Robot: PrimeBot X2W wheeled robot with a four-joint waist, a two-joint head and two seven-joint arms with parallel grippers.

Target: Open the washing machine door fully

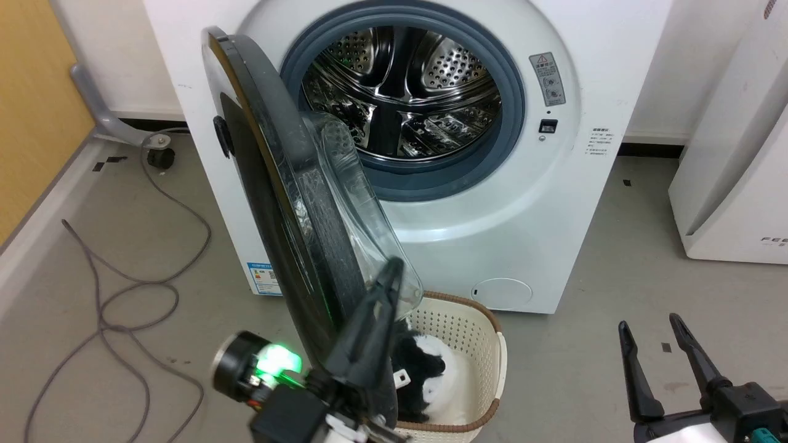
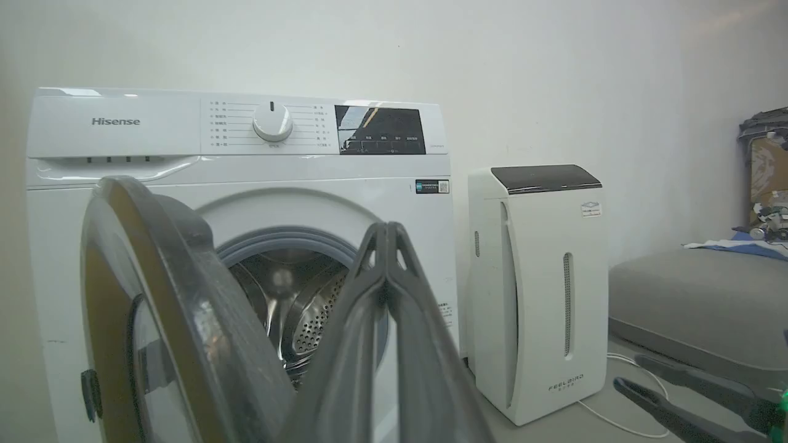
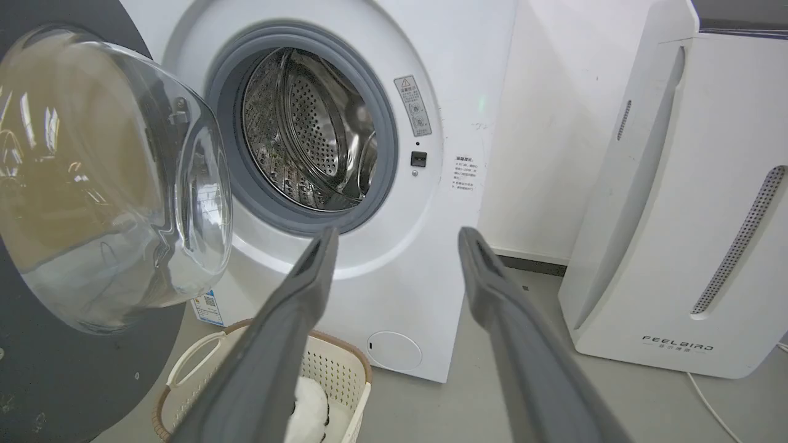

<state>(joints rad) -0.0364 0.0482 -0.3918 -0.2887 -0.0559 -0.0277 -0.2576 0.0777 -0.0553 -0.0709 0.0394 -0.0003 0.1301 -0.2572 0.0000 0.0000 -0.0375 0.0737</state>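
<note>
The white washing machine (image 1: 492, 234) stands ahead with its steel drum (image 1: 400, 92) exposed. The washing machine door (image 1: 258, 184), a glossy black disc with a clear glass bowl (image 1: 351, 203), swings out on its left hinge and faces me nearly edge-on. My left gripper (image 1: 394, 267) is shut with nothing between its fingers, its tips beside the door's inner side by the bowl; contact cannot be told. In the left wrist view the door (image 2: 154, 295) stands left of the left gripper (image 2: 385, 231). My right gripper (image 1: 649, 323) hangs open at the lower right, apart from the door (image 3: 111, 178).
A cream laundry basket (image 1: 468, 332) holding black and white cloth sits on the floor under the door. A white air purifier (image 1: 732, 184) stands right of the machine. A grey cable (image 1: 123, 289) loops over the floor at the left, near a yellow wall panel.
</note>
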